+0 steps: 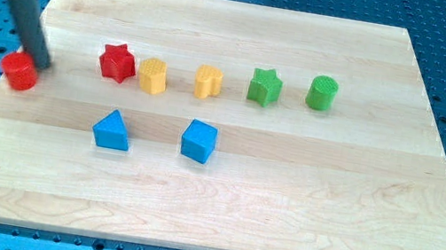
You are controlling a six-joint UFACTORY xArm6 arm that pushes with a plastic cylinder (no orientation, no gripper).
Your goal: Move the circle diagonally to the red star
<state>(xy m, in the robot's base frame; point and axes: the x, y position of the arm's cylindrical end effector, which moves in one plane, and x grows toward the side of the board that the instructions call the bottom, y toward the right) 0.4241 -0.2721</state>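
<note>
A red circle block [19, 70] sits near the board's left edge. A red star [117, 62] lies to its upper right. My tip [41, 63] is at the circle's upper right side, touching or nearly touching it, between the circle and the star. The dark rod rises from the tip to the view's top left.
A wooden board [282, 206] holds a row right of the red star: a yellow block [153, 75], a yellow heart-like block [207, 81], a green star [265, 87], a green circle [322, 93]. Below are a blue triangle [112, 130] and a blue cube [198, 141].
</note>
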